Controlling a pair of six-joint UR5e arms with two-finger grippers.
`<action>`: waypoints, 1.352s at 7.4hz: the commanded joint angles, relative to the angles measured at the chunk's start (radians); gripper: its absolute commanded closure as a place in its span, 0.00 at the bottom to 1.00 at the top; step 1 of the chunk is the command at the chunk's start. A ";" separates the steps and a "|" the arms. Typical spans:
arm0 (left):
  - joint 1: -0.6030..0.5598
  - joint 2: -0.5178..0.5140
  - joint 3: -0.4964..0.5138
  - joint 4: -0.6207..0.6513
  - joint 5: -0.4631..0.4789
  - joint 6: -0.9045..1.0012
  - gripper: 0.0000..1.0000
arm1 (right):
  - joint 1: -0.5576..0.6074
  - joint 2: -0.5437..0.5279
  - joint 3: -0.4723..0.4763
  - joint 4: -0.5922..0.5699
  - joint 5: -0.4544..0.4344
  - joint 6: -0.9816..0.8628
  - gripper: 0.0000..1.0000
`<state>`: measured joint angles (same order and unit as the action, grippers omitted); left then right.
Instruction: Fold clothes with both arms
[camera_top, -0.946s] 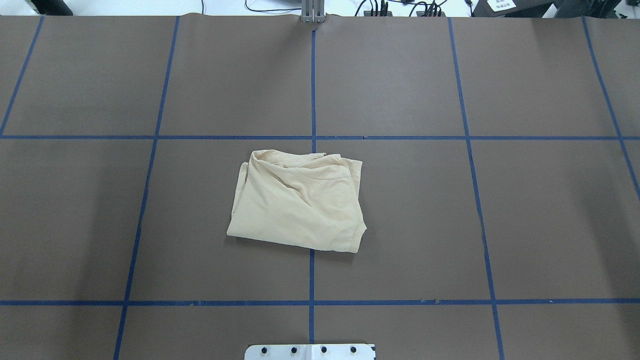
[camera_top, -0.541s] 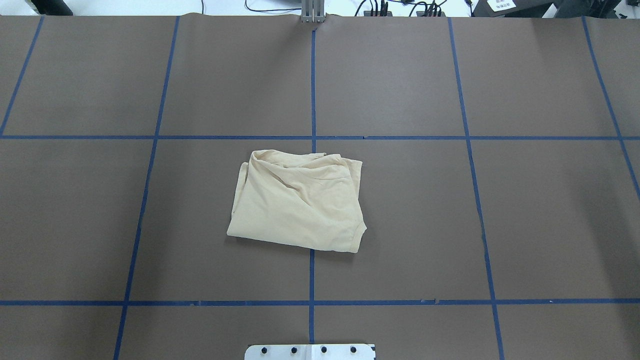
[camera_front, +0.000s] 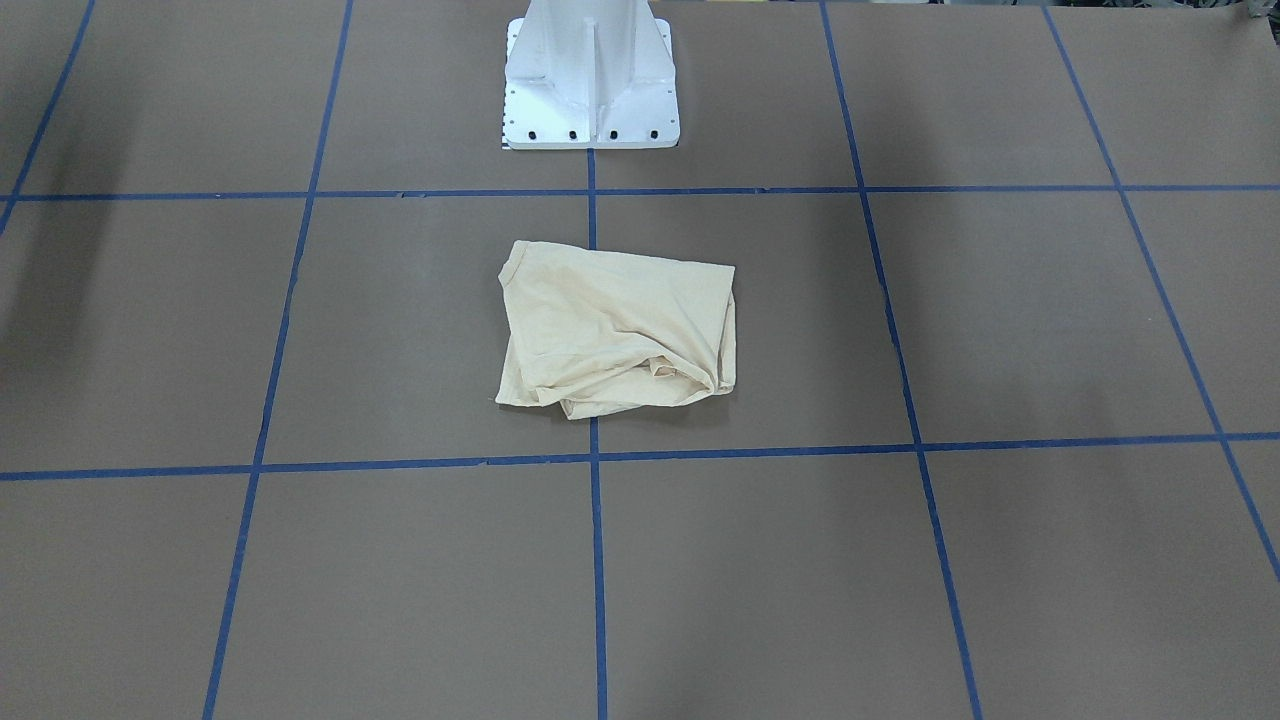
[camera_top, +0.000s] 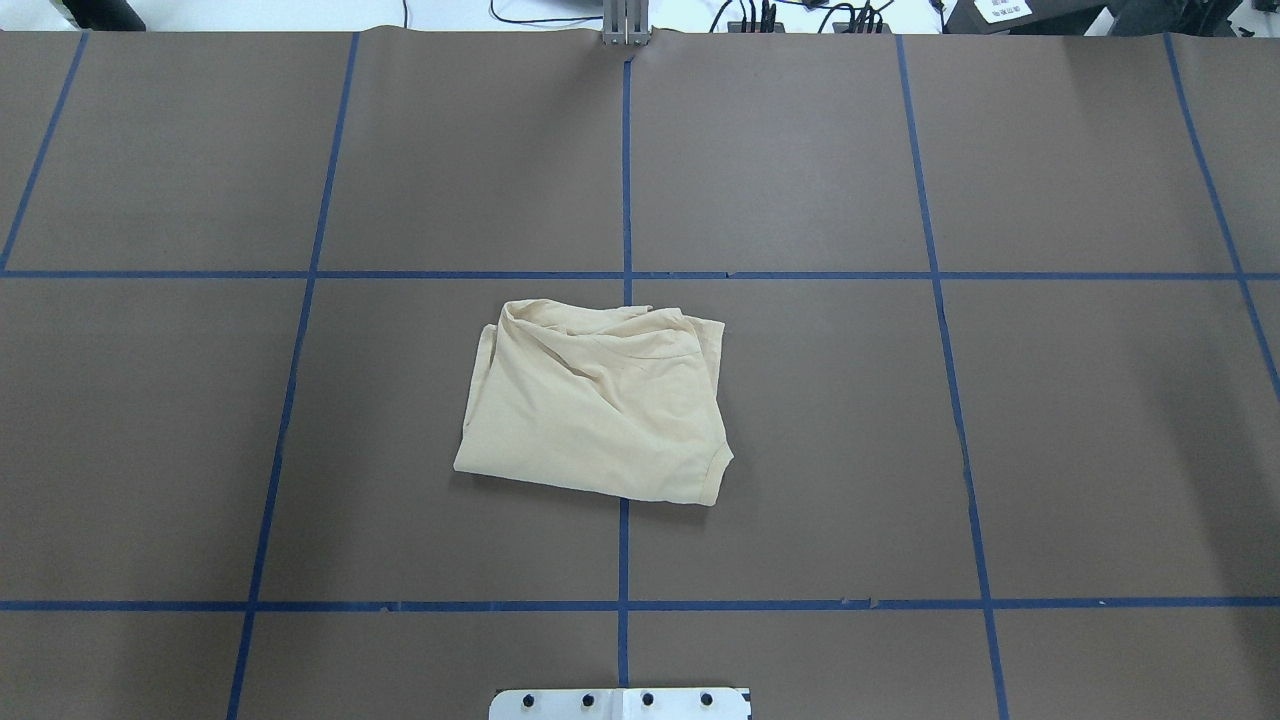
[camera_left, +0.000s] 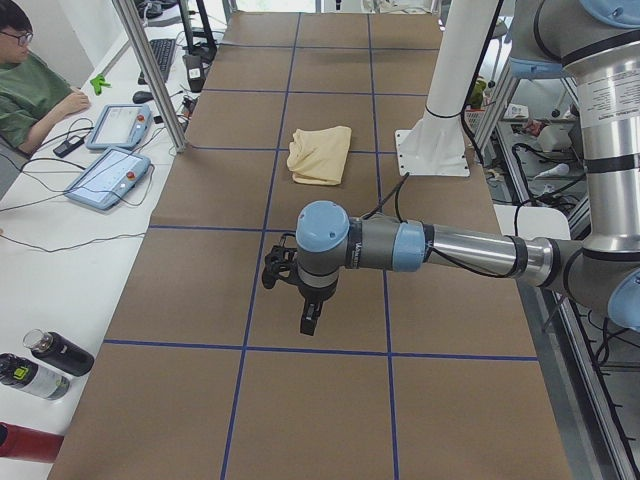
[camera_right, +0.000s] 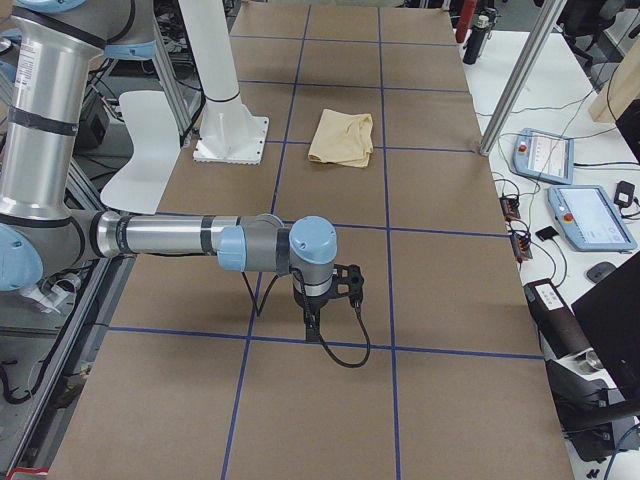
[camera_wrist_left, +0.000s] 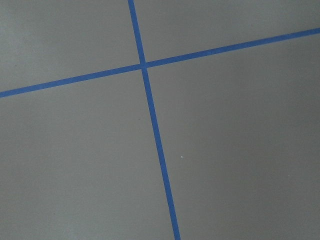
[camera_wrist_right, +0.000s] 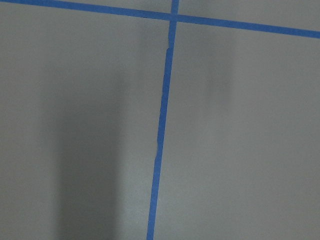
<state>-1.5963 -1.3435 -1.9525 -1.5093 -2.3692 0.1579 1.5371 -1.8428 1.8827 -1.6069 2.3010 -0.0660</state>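
Shirt (camera_top: 595, 405) lies in a rumpled, roughly square bundle on the table (camera_top: 1100, 420). It straddles the middle tape line (camera_top: 623, 560) ahead of the white pedestal (camera_front: 590, 80), likely so both arms can reach it equally. No print or label shows. The left gripper (camera_left: 310, 318) and right gripper (camera_right: 312, 322) hang over bare table, well apart from the shirt and carrying nothing visible. I cannot tell how far open they are.

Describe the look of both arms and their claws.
The left arm and right arm are silver-grey jointed tubes with darker grey joint housings and round light blue caps. Printed lettering on their upright segments is too small to read. Each arm ends in a slim black claw: the left claw and the right claw. A black cable loops below the right wrist.
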 joint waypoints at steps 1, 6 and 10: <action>0.001 0.004 -0.003 0.001 -0.001 0.000 0.00 | 0.000 0.002 -0.001 0.001 0.000 0.000 0.00; 0.001 0.004 0.021 -0.003 0.002 -0.001 0.00 | 0.000 0.004 -0.005 -0.001 0.002 -0.001 0.00; 0.001 0.007 0.020 0.000 0.002 -0.001 0.00 | 0.000 0.004 -0.002 -0.001 0.002 0.000 0.00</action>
<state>-1.5954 -1.3376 -1.9327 -1.5100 -2.3671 0.1566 1.5371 -1.8393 1.8804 -1.6076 2.3025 -0.0661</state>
